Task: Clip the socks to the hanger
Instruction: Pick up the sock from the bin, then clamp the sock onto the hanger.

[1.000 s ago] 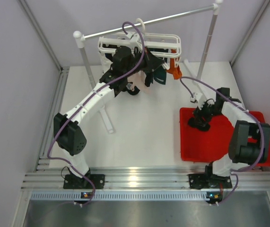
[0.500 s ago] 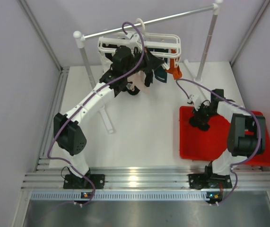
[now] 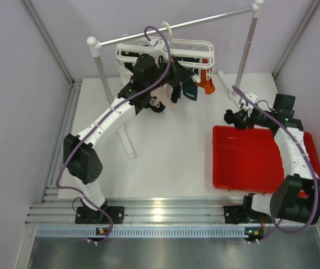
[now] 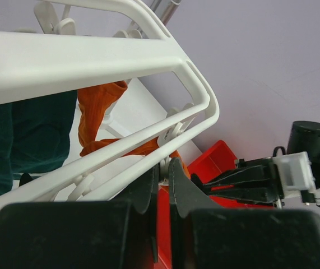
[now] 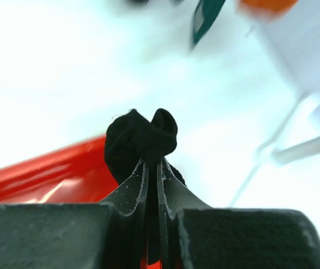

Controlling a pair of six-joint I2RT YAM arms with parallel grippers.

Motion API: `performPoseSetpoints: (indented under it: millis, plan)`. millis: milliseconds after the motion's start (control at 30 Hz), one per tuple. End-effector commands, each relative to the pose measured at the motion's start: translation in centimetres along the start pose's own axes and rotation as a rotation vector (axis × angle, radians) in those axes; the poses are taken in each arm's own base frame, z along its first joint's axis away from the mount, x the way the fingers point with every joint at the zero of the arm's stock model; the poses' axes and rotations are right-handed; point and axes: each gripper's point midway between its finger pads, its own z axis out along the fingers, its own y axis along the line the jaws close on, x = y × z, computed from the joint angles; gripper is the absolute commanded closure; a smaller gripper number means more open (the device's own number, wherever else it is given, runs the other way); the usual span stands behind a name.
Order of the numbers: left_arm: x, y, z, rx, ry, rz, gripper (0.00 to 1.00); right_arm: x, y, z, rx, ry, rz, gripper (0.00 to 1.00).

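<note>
The white hanger (image 3: pixel 165 51) hangs from the grey rail, with dark teal (image 3: pixel 190 89), orange (image 3: pixel 207 84) and pale pink (image 3: pixel 164 102) socks clipped below it. My left gripper (image 3: pixel 174 72) is up at the hanger. In the left wrist view it (image 4: pixel 164 168) is shut on a white clip under the hanger's rail (image 4: pixel 92 56), beside the orange sock (image 4: pixel 95 106) and the teal sock (image 4: pixel 25 134). My right gripper (image 3: pixel 231 117) hovers over the far left corner of the red tray (image 3: pixel 244 162), shut (image 5: pixel 153 162) on a bunched black sock (image 5: pixel 142 140).
The grey metal rail (image 3: pixel 193 23) rests on two white-capped posts (image 3: pixel 98 63) (image 3: pixel 247 53). Pale side walls close in the white table (image 3: pixel 165 151). The red tray (image 4: pixel 216 159) also shows in the left wrist view, behind my right arm's fingers (image 4: pixel 238 182).
My right gripper has shut on the black sock in the tray, then lifted it up and back toward the tray's far edge. The left arm has not moved.
</note>
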Motion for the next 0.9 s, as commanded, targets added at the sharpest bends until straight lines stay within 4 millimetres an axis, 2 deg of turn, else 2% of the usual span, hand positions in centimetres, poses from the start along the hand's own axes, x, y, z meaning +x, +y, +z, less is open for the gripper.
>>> performPoseSetpoints:
  millis: [0,33,67,100,133,200,233,400,433,500,567,667,700,767,867]
  plan:
    - [-0.4,-0.7,-0.5,0.038,-0.002,-0.019,1.0,-7.3,-1.6,0.1,0.045,-0.252,-0.252,1.0]
    - [-0.3,-0.8,-0.5,0.042,0.0,-0.022,1.0,-9.7,-3.0,-0.2,0.119,-0.302,-0.401,1.0]
    - [-0.3,-0.7,-0.5,0.045,0.004,-0.024,1.0,-10.3,-3.5,0.0,0.157,-0.318,-0.459,1.0]
    - [-0.3,-0.8,-0.4,0.052,0.002,-0.026,1.0,-9.6,-3.7,0.5,0.199,-0.31,-0.476,1.0]
    - [-0.2,-0.8,-0.3,0.054,0.005,-0.031,1.0,-11.8,-4.6,0.3,0.263,-0.371,-0.582,1.0]
    - [-0.1,-0.8,-0.3,0.063,0.01,-0.038,1.0,-12.3,-4.9,0.7,0.306,-0.393,-0.624,1.0]
    - [-0.1,-1.0,-0.3,0.07,0.009,-0.037,1.0,-13.5,-5.4,0.8,0.349,-0.428,-0.689,1.0]
    - [0.1,-1.0,-0.4,0.083,0.02,-0.044,1.0,-16.6,-5.4,1.6,0.347,-0.54,-0.698,1.0]
    - [0.0,-0.9,-0.4,0.083,0.02,-0.044,1.0,-17.5,-4.3,2.4,0.302,-0.57,-0.683,1.0]
    - [0.0,-0.9,-0.4,0.084,0.021,-0.047,1.0,-18.5,-3.2,2.6,0.241,-0.598,-0.636,1.0]
    - [0.1,-1.0,-0.5,0.089,0.024,-0.047,1.0,-18.5,-1.6,3.4,0.169,-0.595,-0.596,1.0]
    - [0.2,-1.1,-0.6,0.09,0.028,-0.046,1.0,-17.4,0.8,4.4,0.088,-0.57,-0.547,1.0]
    - [0.1,-1.1,-0.6,0.09,0.028,-0.048,1.0,-16.5,2.2,4.8,0.043,-0.547,-0.52,1.0]
    - [0.2,-1.0,-0.6,0.088,0.029,-0.04,1.0,-15.7,3.3,4.9,0.018,-0.532,-0.532,1.0]
    - [0.4,-1.0,-0.7,0.087,0.038,-0.041,1.0,-16.0,5.1,4.7,-0.026,-0.532,-0.499,1.0]
